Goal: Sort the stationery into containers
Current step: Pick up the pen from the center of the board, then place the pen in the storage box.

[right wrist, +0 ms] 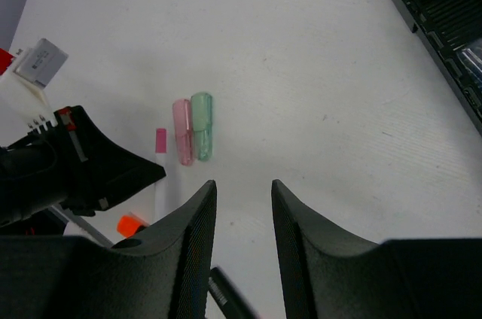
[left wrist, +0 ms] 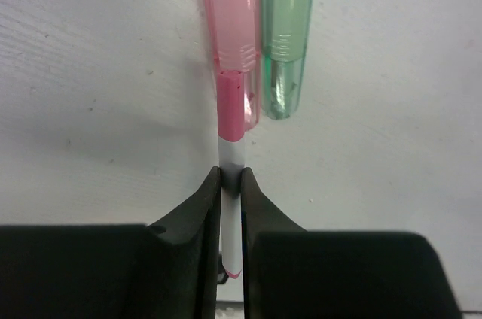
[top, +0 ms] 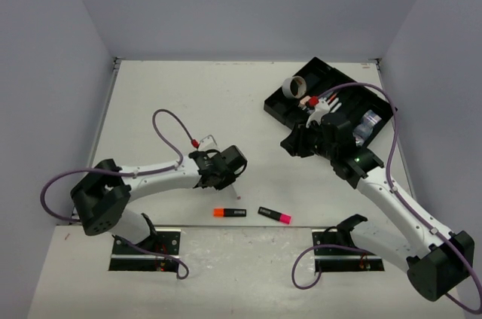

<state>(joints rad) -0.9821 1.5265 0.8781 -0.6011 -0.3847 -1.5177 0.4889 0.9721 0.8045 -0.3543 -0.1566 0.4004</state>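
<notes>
Your left claw (left wrist: 230,183) was shut tight across the thin pink-and-white pen (left wrist: 231,150), left of centre over the tabletop (top: 188,93), evidently to carry it to the tray (top: 329,72) at far right. Your right claw (right wrist: 243,206) stood part open and empty near that tray.

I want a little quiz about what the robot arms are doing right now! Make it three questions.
1. True or false: the left gripper is shut on the white-and-pink pen.
2. The pink cap lies on the table right beside the other cap. What colour is that one? A blue, B green, C yellow.
3. Fill in the gap: the right gripper is ___ and holds nothing.
Key: 1 true; 2 B; 3 open.
</notes>
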